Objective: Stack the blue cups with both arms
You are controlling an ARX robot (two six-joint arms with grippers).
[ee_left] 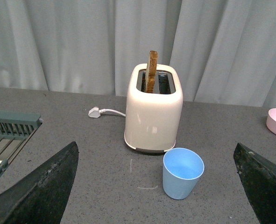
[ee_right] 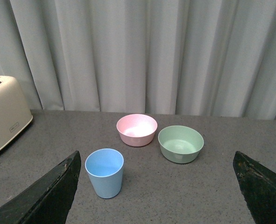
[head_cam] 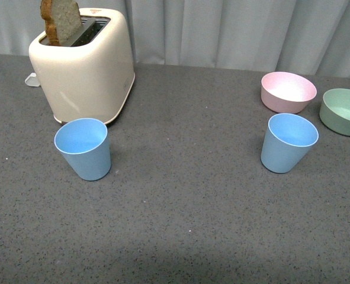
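Note:
Two light blue cups stand upright and apart on the grey table. One blue cup (head_cam: 84,148) is at the left, just in front of the toaster; it also shows in the left wrist view (ee_left: 182,172). The other blue cup (head_cam: 288,142) is at the right, in front of the pink bowl; it also shows in the right wrist view (ee_right: 104,172). Neither arm shows in the front view. My left gripper (ee_left: 159,186) is open and empty, back from the left cup. My right gripper (ee_right: 156,186) is open and empty, back from the right cup.
A cream toaster (head_cam: 86,62) with a bread slice (head_cam: 60,21) stands at the back left, its plug (ee_left: 95,112) beside it. A pink bowl (head_cam: 288,91) and a green bowl (head_cam: 343,111) sit at the back right. A grey rack (ee_left: 7,133) shows in the left wrist view.

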